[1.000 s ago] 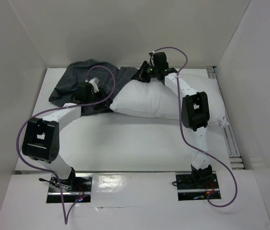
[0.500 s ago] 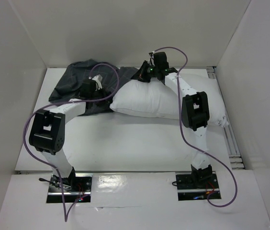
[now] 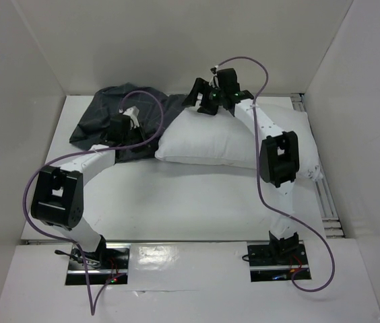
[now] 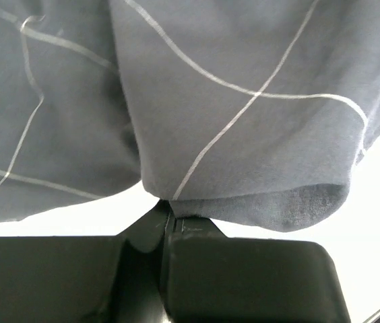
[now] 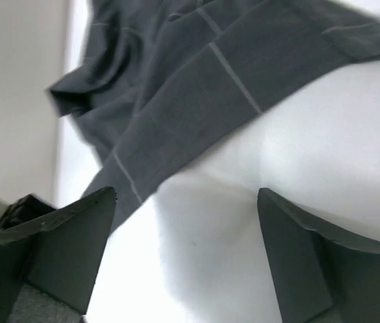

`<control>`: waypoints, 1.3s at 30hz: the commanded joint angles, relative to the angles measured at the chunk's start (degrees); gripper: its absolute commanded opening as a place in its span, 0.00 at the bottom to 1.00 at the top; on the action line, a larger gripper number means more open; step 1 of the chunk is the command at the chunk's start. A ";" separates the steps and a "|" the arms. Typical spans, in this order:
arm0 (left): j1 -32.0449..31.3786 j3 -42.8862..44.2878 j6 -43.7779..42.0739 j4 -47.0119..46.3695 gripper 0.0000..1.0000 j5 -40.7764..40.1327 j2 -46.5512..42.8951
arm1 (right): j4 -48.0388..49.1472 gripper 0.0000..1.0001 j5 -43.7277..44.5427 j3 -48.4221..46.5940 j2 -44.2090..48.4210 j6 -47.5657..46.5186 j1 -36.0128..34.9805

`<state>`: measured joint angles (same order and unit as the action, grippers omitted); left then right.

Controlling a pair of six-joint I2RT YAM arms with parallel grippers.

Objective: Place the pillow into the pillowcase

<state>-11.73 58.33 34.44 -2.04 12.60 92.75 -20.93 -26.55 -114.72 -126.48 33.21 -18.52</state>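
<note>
On the left, we are pinching a fold of the pillowcase (image 4: 244,128) in the left gripper (image 4: 170,210), its jaws pressed fully together on the dark checked cloth near a hemmed edge, though we cannot tell whether we are gripping one layer or both. The case is lying bunched at the far left corner of the worktop (image 3: 176,202), with its right-hand edge draped over the left end of the pillow (image 3: 224,138). To do this step well, we are judging that the left gripper should be lifting only the upper layer, so that the mouth is gaping toward the pillow rather than being clamped flat. Moving right, the pillow is lying across the far middle and right of the worktop, covered only at its far-left corner. Over that corner the right gripper (image 5: 183,202) is hovering with its jaws standing wide apart and gripping nothing; the white fabric is sitting just below, and the case's edge is lying just beyond. We are thinking the next grasp should be taking that corner firmly, then feeding it leftward into the opening.
</note>
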 commanded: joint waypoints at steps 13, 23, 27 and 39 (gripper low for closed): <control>-0.14 0.30 -1.39 -0.33 0.00 -0.82 0.15 | -1.77 1.00 45.44 29.07 29.59 -30.04 -21.45; -0.14 0.91 0.36 3.34 0.07 -2.05 -1.52 | 5.20 1.00 50.72 40.27 36.74 -32.69 -32.10; 0.39 -0.57 0.98 1.45 0.59 0.40 -1.42 | 4.67 1.00 48.53 40.27 36.74 -31.19 -32.10; 1.62 0.64 2.57 -2.08 0.61 5.94 2.52 | 1.07 1.00 42.54 37.72 37.71 -29.43 -28.85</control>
<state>-10.26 56.60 36.47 -0.84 16.34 93.21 -20.23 17.10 -74.67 -90.76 3.14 -47.31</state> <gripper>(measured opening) 0.631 0.999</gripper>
